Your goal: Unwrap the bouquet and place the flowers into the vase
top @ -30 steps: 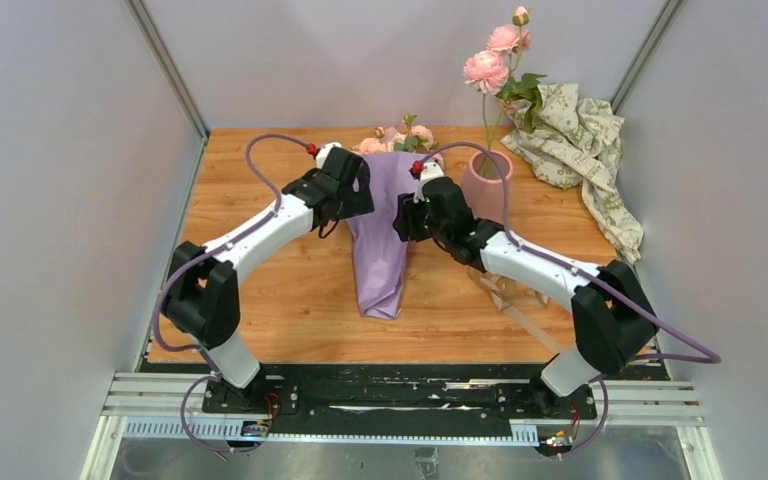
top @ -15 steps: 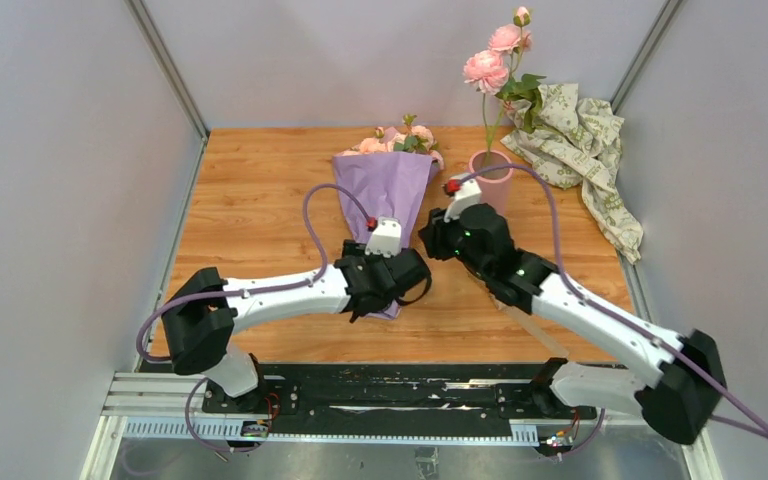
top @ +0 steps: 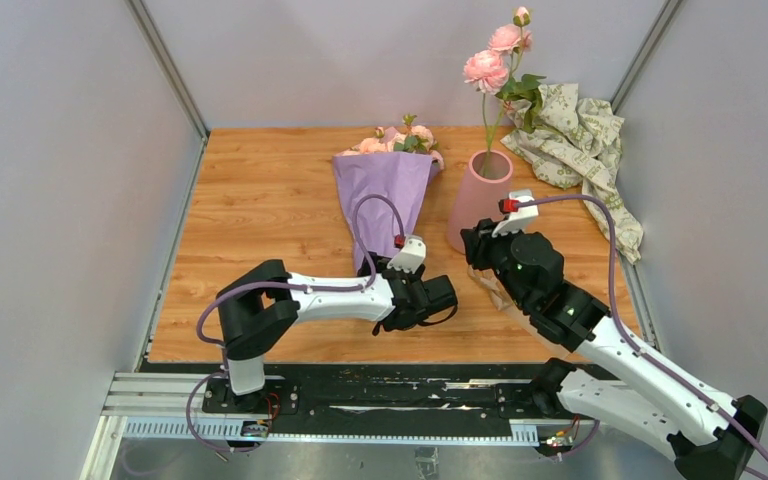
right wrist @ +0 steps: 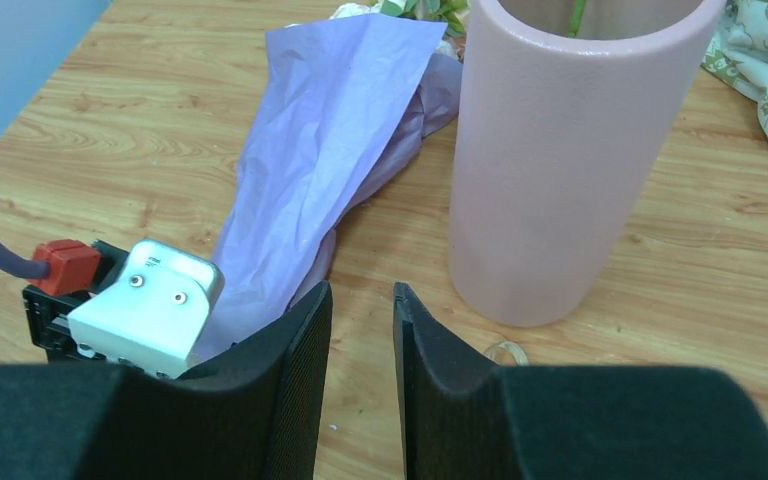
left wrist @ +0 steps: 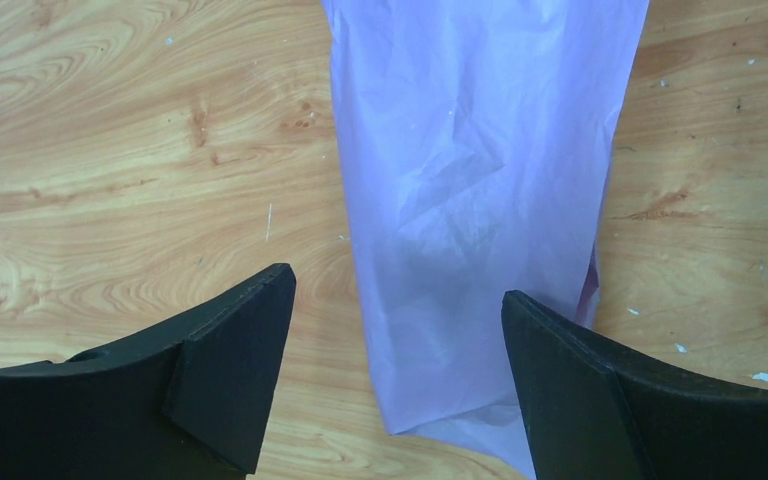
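- The wooden table (top: 250, 200) lies under both pincers and carries everything else.
- The bouquet (top: 385, 195) lies flat on the table, running away from the left pincer (left wrist: 395, 290). Its lilac paper is wrapped around the stems. The narrow end sits between this pincer's fingers and the wide end is far ahead of it.
- The crumpled cream-green patterned paper (top: 575, 130) lies well beyond the right pincer (right wrist: 362, 300), off to its right against the far corner.
- The vase (top: 478, 205) stands upright just ahead of the right pincer, apart from its fingertips. The bouquet lies close beside it, on the left.
- A tall stem with two larger pink blooms (top: 487, 70) rises out of the vase, high above the right pincer.
- The left pincer is released. Its fingers are spread wide, one on each side of the paper's narrow end, and neither presses the paper.
- The right pincer is nearly clenched. Only a narrow slit shows between its fingers, and it grasps nothing.
- The flowers (top: 400, 140) peek from the bouquet's wide end, the part farthest from both pincers.
- A small ribbon loop (right wrist: 505, 352) lies on the table at the vase's foot, just beside the right pincer's fingertip.
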Controlling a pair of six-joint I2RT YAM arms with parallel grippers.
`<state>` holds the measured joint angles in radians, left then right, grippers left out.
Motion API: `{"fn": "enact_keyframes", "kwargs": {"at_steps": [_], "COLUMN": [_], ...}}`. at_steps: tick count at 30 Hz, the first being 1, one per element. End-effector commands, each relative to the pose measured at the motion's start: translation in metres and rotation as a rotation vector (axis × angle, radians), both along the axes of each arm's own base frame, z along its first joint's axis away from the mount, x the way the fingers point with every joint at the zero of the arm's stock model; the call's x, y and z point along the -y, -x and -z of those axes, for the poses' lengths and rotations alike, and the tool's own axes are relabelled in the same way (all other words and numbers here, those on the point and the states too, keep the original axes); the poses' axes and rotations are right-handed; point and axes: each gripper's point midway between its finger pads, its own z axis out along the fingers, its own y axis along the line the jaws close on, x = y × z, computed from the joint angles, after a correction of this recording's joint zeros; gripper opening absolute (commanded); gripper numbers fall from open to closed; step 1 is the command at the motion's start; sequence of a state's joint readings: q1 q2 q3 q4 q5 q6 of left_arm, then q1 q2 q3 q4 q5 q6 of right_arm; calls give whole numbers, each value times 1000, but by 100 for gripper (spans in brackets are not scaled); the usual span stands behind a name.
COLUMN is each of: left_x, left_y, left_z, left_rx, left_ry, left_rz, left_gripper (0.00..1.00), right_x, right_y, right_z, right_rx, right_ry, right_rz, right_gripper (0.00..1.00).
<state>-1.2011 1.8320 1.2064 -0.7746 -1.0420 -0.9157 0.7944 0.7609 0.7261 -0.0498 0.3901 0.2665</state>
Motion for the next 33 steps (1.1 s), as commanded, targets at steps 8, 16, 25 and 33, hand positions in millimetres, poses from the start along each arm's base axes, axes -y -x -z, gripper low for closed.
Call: {"fn": "enact_keyframes", "kwargs": {"at_steps": [8, 16, 25, 33], "left_x": [10, 34, 36, 8], "left_y": [4, 11, 10, 4], "left_z": [-54, -25, -6, 4], "left_rx": [81, 14, -4, -22], "left_ry": [159, 144, 97, 72], "left_rz": [26, 64, 65, -10], "left_gripper": [85, 85, 84, 36], "right_x": [11, 15, 21, 18], "right_y": [-1, 2, 5, 6], "right_z": [20, 18, 15, 23], "right_rx": [-20, 0, 21, 5], "right_ry": [58, 49, 52, 56], "right_rz": [48, 48, 52, 37], "right_gripper": [31, 29, 29, 29]}}
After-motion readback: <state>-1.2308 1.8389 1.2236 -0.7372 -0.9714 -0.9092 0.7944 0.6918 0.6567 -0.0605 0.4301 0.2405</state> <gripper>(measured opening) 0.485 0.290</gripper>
